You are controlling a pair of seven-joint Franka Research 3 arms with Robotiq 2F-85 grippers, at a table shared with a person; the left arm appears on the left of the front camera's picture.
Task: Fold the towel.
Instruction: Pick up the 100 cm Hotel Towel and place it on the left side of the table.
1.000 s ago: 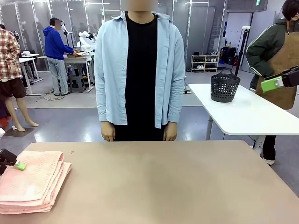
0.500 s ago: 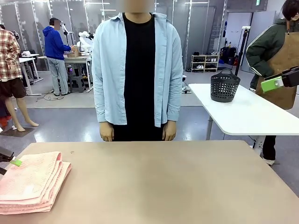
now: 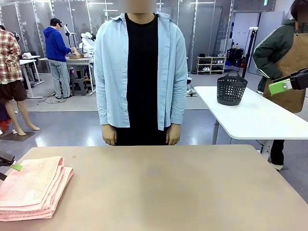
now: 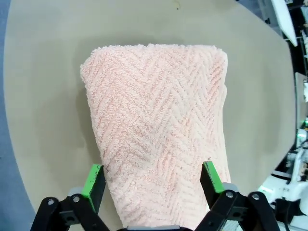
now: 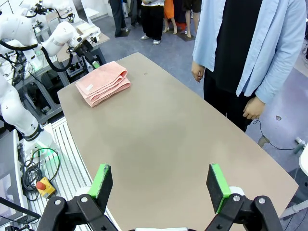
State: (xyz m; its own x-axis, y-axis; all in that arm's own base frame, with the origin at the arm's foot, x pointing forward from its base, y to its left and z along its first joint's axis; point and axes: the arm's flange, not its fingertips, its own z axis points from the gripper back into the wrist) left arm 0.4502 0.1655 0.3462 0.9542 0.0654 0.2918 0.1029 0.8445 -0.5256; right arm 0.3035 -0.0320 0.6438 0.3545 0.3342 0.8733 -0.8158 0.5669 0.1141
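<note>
At desk's left near corner: towel [image 3: 31,185] lies folded in thick layered stack, fold edges facing desk middle. Left pincer [image 4: 153,185] hangs above it, jaws wide, empty, green pads either side of stack but clear of cloth. Right pincer [image 5: 161,186] high over desk's right side, jaws wide, empty. Person [image 3: 142,72] stands at far edge, hands down. Judgement: fold looks done; step in hand is withdrawal. Lift straight up, keep jaws wide, avoid snagging top layer.
</note>
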